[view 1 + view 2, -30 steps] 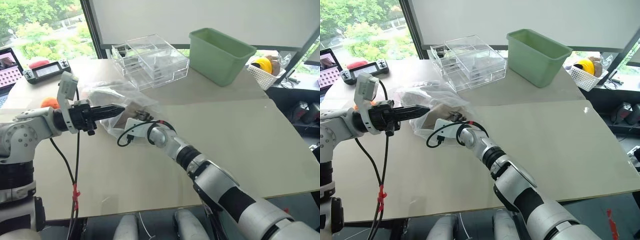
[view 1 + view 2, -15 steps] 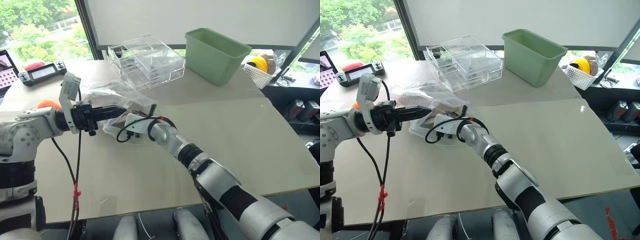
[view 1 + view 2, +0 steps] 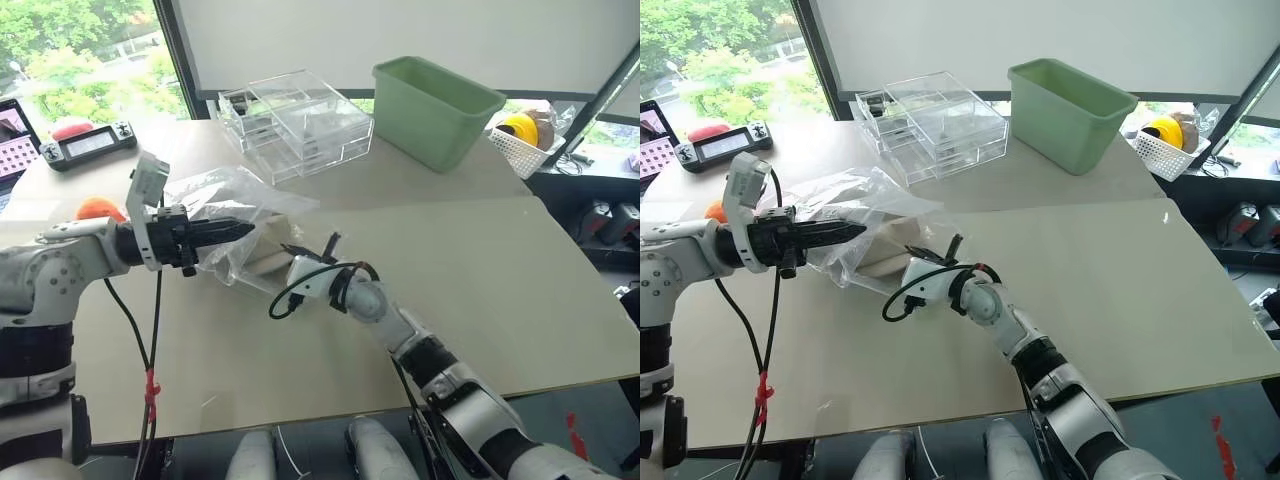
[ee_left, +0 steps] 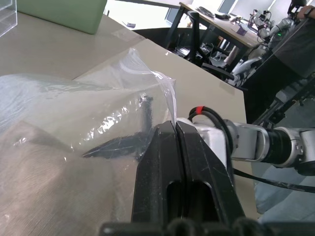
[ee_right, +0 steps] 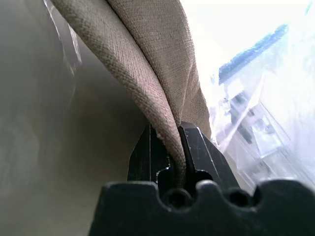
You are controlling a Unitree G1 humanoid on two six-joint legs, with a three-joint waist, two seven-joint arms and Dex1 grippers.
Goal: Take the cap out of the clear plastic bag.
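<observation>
The clear plastic bag (image 3: 222,192) lies crumpled at the table's left middle, one side lifted. My left gripper (image 3: 238,229) is shut on a fold of the bag (image 4: 170,105), level and pointing right. The beige cap (image 3: 880,250) sits inside the bag with its near edge at the opening. Just right of the bag, my right gripper (image 5: 170,135) is shut on the rim of the cap (image 5: 147,59), low over the table. Most of the cap is veiled by shiny wrinkled plastic.
Clear acrylic boxes (image 3: 295,120) and a green bin (image 3: 435,105) stand at the back. A white basket (image 3: 525,145) sits at the far right, beyond the table's edge. An orange toy (image 3: 97,208) and a black controller (image 3: 90,143) lie to the left.
My right gripper has shut on the cap's rim and drawn back toward me and to the right, out from the bag's mouth. The left gripper has kept its hold in place.
</observation>
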